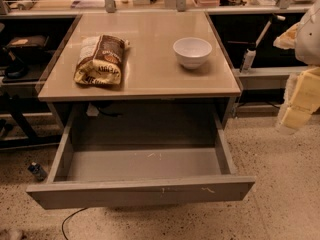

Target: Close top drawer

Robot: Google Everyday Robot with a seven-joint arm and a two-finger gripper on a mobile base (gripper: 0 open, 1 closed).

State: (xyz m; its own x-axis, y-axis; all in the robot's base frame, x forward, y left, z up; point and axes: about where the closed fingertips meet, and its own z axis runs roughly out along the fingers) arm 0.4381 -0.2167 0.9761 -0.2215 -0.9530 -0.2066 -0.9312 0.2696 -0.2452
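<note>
the top drawer [140, 191] stands pulled far out; the end effector [299, 104], open, hangs well apart at right, likely staging a push.

End effector [298, 104] at right edge, hanging raised (arm [311, 34] above, partly cropped)

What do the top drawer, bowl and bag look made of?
top drawer: likely grey painted metal, matte, with pale scratches. bowl: glossy white, ceramic or plastic. bag: crinkled, shiny foil-like film. gripper: at the right edge, apart from the drawer.
</note>
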